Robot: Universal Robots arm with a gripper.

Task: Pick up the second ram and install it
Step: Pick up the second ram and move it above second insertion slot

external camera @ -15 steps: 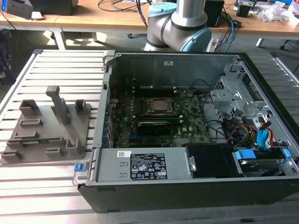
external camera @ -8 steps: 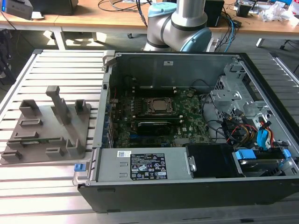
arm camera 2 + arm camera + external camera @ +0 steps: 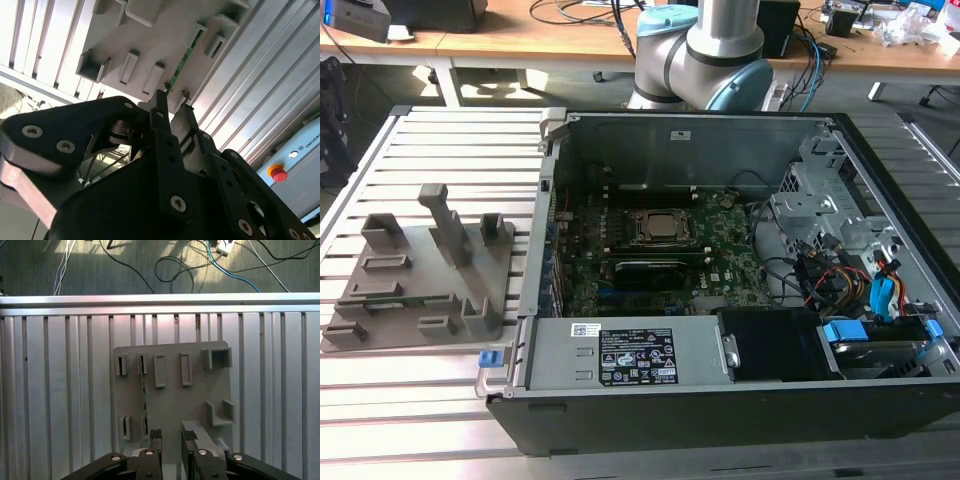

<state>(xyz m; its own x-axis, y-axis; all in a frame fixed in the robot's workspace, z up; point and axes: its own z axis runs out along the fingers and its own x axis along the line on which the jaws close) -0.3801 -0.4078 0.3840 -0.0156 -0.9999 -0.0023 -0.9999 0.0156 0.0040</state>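
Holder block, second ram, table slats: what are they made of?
Holder block: matte grey plastic, possibly printed; dull, even, no glare. Second ram: green circuit board, seen edge-on. Table: probably aluminium; pale metallic sheen, extruded-looking slats.

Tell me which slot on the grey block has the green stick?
The narrow slot second from the edge of the grey block, where the second ram stands on edge. The other slots show no green.

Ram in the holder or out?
In. The ram sits edge-up in the holder's slots; the open pincer hovers near, not gripping it.
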